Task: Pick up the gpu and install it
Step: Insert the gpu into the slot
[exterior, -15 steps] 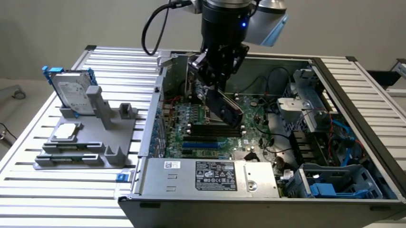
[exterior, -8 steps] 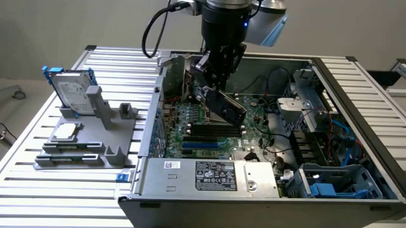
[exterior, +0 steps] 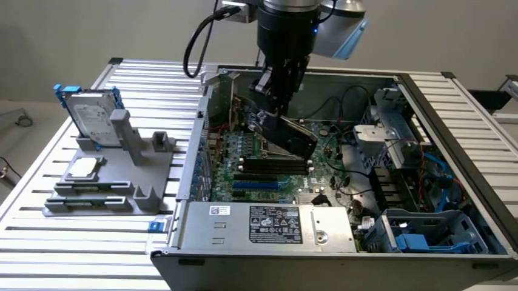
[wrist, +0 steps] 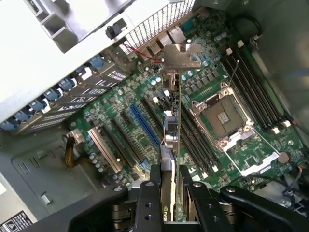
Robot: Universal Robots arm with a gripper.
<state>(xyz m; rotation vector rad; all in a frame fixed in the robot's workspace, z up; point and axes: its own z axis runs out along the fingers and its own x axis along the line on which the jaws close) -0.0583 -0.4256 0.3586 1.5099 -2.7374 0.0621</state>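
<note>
A silver ribbed metal table held a big open grey computer case; a grey plastic stand sat beside it.

A robotics lab or test bench, not a home or office. A bare metal table made of ribbed aluminium slats stands with a plain pale wall behind it. On the table lies an open computer case, its green circuit board exposed. Beside the case sits a grey plastic holder — a shaped stand propping up a hard drive and carrying a small processor chip. A robot arm with a looping black cable reaches down into the case, its gripper clamped on the gpu.
</note>
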